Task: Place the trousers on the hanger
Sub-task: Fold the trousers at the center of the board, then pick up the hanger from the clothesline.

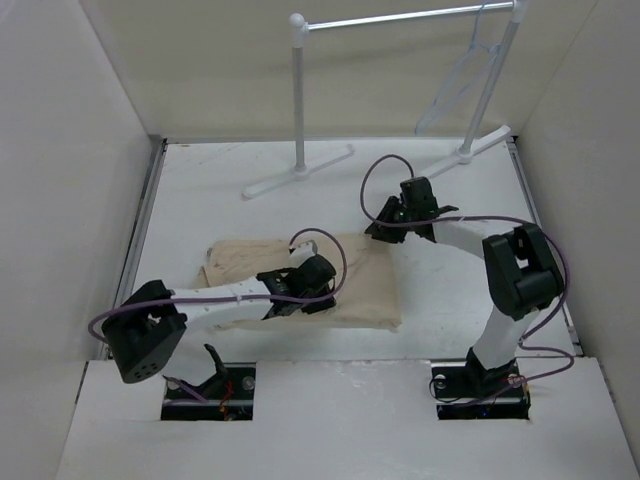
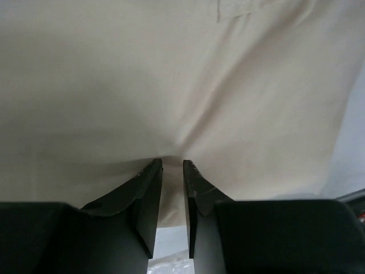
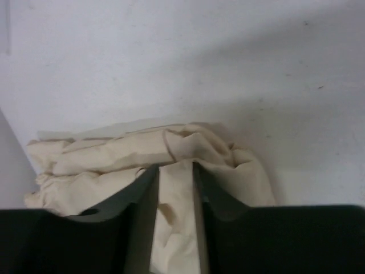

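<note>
On the middle of the white table (image 1: 450, 290), nearer the left wall, the wrinkled beige cloth trousers (image 1: 365, 295) lay spread flat, well apart from the thin pale translucent triangular hanger (image 1: 462, 78), which hung by its hook at the far right from the bar of the white tube garment rack (image 1: 298, 100). The left gripper (image 1: 300, 288) sat low on the cloth, its jaws slightly open and opening just above the fabric, creases fanning out from the tips in the left wrist view (image 2: 172, 164). The right gripper (image 1: 385, 228) met the far right edge of the garment, where the right wrist view showed its jaws (image 3: 175, 166) partly open and opening over a bunched fold. The trousers looked light, limp and not slippery; they would likely sag and drape from any hold, so two spread grips along one edge seemed wise. No brand, label or writing could be read anywhere.
</note>
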Available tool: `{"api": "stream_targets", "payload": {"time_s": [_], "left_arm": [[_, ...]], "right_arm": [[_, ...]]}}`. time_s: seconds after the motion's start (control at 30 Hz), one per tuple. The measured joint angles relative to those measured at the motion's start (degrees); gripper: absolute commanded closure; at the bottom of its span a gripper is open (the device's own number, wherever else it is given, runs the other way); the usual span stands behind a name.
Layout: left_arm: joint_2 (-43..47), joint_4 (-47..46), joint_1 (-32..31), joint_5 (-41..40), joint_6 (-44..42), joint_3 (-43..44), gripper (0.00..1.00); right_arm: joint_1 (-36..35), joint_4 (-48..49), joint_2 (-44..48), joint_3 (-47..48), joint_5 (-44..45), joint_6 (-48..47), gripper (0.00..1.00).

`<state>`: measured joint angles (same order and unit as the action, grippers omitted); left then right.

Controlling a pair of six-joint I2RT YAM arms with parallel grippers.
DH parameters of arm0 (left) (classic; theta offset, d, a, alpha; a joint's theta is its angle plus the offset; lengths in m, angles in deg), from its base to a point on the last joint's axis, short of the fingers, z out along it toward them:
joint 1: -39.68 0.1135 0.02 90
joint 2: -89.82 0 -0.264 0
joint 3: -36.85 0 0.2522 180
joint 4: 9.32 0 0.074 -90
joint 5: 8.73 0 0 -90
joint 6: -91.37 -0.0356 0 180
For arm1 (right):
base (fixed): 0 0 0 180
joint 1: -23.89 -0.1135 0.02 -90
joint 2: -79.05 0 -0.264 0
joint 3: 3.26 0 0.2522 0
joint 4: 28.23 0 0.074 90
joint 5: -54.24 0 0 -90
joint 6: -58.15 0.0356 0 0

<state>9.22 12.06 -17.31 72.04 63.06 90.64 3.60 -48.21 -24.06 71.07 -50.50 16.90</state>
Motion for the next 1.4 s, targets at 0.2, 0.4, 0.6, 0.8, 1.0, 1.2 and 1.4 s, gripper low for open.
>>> {"api": "stream_targets", "payload": {"time_s": [0.2, 0.4, 0.6, 0.8, 1.0, 1.2, 1.4], "left_arm": [[7.0, 1.9, 3.1, -0.1, 0.1, 1.3, 0.68], [6.4, 2.1, 8.4, 0.0, -2.5, 6.4, 0.80], [2.4, 2.0, 9.9, 0.0, -9.1, 12.4, 0.89], [1.9, 1.9, 10.5, 0.6, -12.9, 13.0, 0.80], [2.4, 1.7, 13.9, 2.3, -14.2, 11.6, 0.78], [3.3, 2.0, 16.6, 3.3, -14.6, 10.2, 0.78], [3.5, 2.1, 16.6, 3.9, -14.7, 10.1, 0.74]], "right_arm": [[-0.4, -4.7, 15.0, -0.3, -0.2, -1.6, 0.46], [0.0, -11.7, 31.3, 5.0, -0.4, -5.3, 0.88], [12.1, -13.6, 28.8, 24.8, -0.2, -7.3, 0.69], [20.3, -16.1, 12.0, 47.6, 0.8, -9.1, 0.44], [21.4, -21.0, -4.9, 62.6, -1.4, -9.4, 0.48], [21.0, -23.8, -9.3, 62.9, -3.9, -9.5, 0.74], [20.2, -21.0, -9.3, 62.9, -6.1, -9.5, 0.92]]}}
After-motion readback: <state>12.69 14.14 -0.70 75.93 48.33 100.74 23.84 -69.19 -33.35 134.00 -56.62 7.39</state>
